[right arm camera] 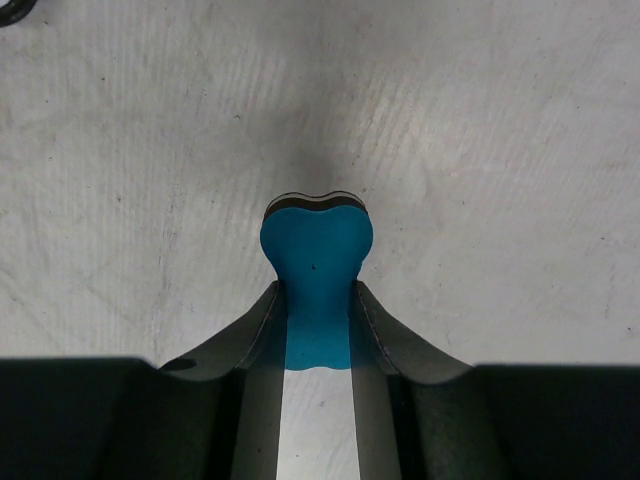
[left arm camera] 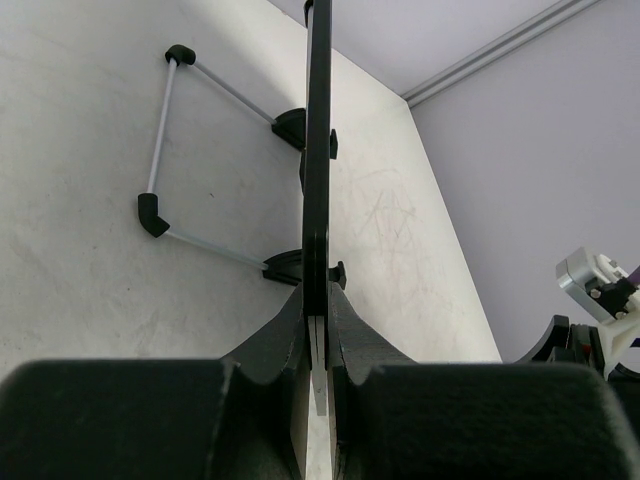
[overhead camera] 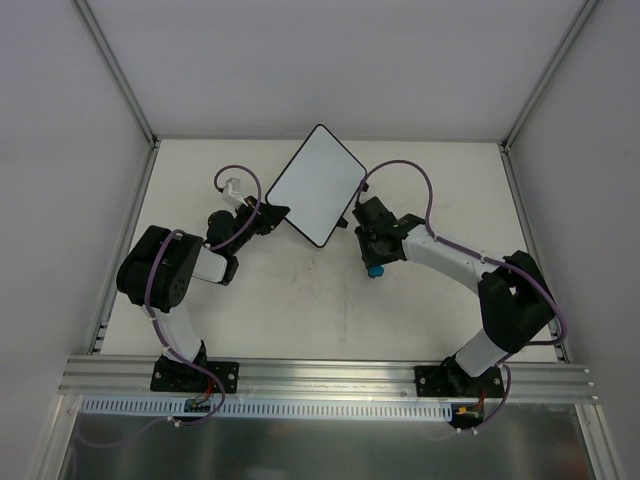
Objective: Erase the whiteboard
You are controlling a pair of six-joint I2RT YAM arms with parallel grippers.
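Observation:
The whiteboard (overhead camera: 316, 183) is a white rectangle with a black rim, tilted, its face blank. My left gripper (overhead camera: 272, 215) is shut on its lower left edge. In the left wrist view the whiteboard (left arm camera: 318, 150) shows edge-on between the fingers, with its wire stand (left arm camera: 160, 150) folded out to the left. My right gripper (overhead camera: 374, 262) is shut on a small blue eraser (overhead camera: 376, 271), right of the board's lower corner and apart from it. In the right wrist view the blue eraser (right arm camera: 317, 270) is squeezed between the fingers just above the table.
The table (overhead camera: 300, 310) is off-white with scuff marks. Grey walls and aluminium frame posts (overhead camera: 120, 80) enclose it at the back and sides. An aluminium rail (overhead camera: 330, 375) runs along the near edge by the arm bases.

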